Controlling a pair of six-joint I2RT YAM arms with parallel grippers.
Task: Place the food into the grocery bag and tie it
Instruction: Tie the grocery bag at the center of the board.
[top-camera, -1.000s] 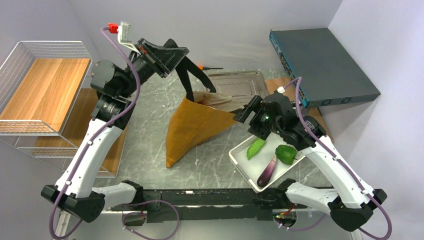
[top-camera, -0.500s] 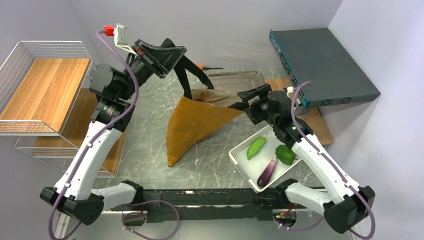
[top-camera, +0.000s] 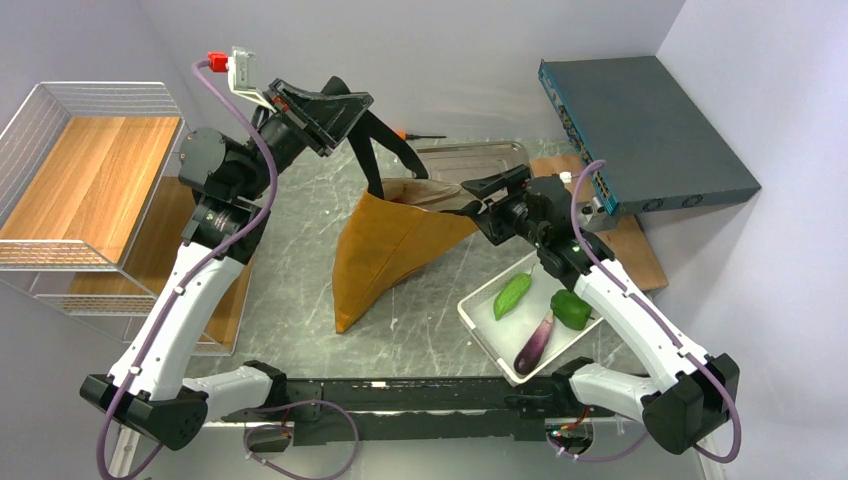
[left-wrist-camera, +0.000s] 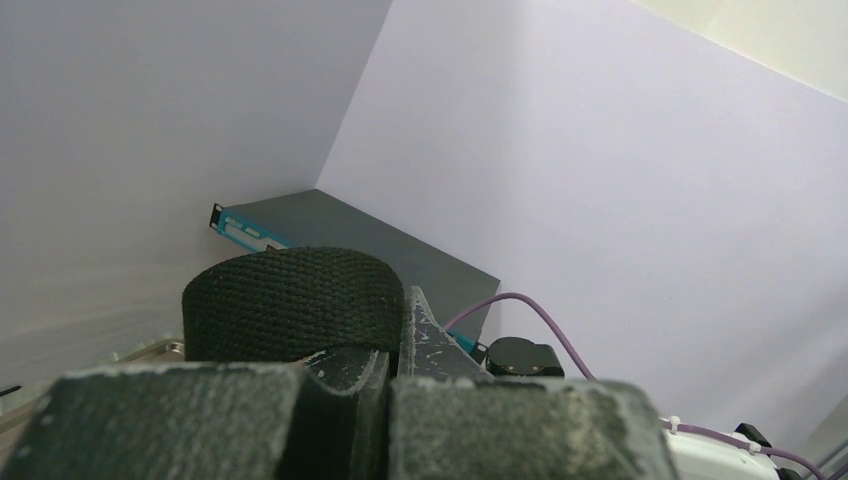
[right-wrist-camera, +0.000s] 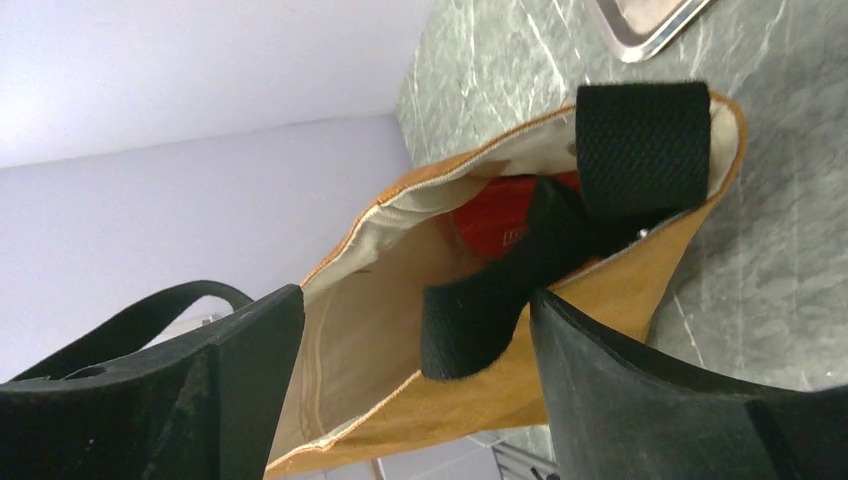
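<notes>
The grocery bag (top-camera: 395, 255) is standing on the marble table (top-camera: 290, 280), and from above its inside is barely showing. The right wrist view is looking straight into its mouth. There the cream lining and a red packet (right-wrist-camera: 500, 225) are showing, the packet half covered by a loose black strap (right-wrist-camera: 640, 140).

The left gripper (top-camera: 338, 112) is hanging above the bag, pinched tight on the other strap (left-wrist-camera: 290, 300). That strap is showing low in the left wrist view, and the bag is out of frame there. The right gripper (right-wrist-camera: 418, 300) is hovering just beside the bag's mouth, fingers spread wide and gripping nothing.

Right of the bag, a white tray (top-camera: 480, 325) is carrying a purple eggplant (top-camera: 534, 343), a pointed green vegetable (top-camera: 511, 296) and a green pepper (top-camera: 571, 308), all showing only from above.
</notes>
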